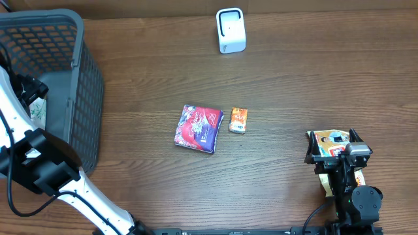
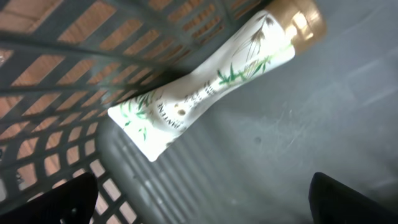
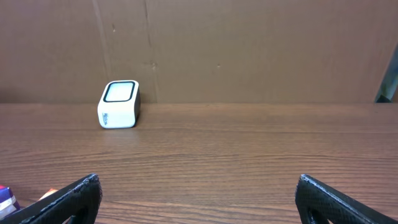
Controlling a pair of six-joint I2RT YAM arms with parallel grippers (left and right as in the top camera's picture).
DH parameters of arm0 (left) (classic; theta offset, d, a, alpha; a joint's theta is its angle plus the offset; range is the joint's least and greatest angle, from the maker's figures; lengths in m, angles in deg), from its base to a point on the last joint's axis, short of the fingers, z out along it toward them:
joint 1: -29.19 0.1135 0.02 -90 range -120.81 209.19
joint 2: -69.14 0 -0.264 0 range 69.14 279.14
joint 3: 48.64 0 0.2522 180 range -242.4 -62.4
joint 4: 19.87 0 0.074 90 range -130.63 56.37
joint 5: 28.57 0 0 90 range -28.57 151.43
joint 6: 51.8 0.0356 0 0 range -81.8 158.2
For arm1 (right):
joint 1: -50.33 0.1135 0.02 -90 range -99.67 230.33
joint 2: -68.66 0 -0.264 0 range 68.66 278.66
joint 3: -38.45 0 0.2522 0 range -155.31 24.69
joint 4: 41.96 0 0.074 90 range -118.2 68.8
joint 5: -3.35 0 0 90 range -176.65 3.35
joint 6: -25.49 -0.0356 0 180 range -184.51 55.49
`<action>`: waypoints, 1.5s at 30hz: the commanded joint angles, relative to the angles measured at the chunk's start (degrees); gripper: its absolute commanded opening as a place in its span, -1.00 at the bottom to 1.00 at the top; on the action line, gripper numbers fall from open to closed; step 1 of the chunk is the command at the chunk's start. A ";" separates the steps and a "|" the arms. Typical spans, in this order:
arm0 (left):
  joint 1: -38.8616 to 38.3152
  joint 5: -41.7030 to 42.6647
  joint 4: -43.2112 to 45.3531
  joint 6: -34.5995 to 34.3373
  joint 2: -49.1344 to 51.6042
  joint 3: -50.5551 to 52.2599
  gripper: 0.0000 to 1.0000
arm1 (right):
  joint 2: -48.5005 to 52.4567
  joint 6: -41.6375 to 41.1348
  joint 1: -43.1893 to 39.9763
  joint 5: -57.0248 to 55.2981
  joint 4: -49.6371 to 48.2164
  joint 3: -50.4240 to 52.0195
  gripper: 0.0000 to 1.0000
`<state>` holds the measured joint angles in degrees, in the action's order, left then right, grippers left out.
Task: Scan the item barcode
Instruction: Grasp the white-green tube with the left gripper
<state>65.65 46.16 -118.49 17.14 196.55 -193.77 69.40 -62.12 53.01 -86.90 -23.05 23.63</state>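
A gray mesh basket (image 1: 91, 91) stands on the wooden table (image 1: 313, 78).

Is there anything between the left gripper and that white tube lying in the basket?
Nothing visible. In the left wrist view the open left gripper looks straight at the white tube, which lies on the floor of the basket beside its mesh wall; only bare floor shows between them.
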 commanded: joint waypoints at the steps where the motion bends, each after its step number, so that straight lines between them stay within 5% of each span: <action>1: 0.00 -1.18 2.60 -0.24 -0.17 2.27 1.00 | -0.57 0.26 0.31 -0.13 -0.39 0.61 1.00; 31: 0.33 0.28 29.31 13.64 -0.17 26.93 0.95 | -0.57 0.26 0.31 -0.11 -0.39 0.61 1.00; 34: 0.31 1.79 29.62 13.79 -0.17 28.35 0.66 | -0.57 0.26 0.31 -0.13 -0.39 0.61 1.00; 42: 0.26 1.79 27.52 13.77 -0.46 28.33 -0.92 | -0.57 0.26 0.31 -0.11 -0.39 0.61 1.00; 45: 0.22 1.81 25.62 13.75 -0.74 27.67 -0.92 | -0.57 0.26 0.31 -0.11 -0.39 0.61 1.00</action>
<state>65.70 46.71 -91.23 30.96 195.79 -165.92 69.40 -62.12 53.01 -86.90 -23.05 23.63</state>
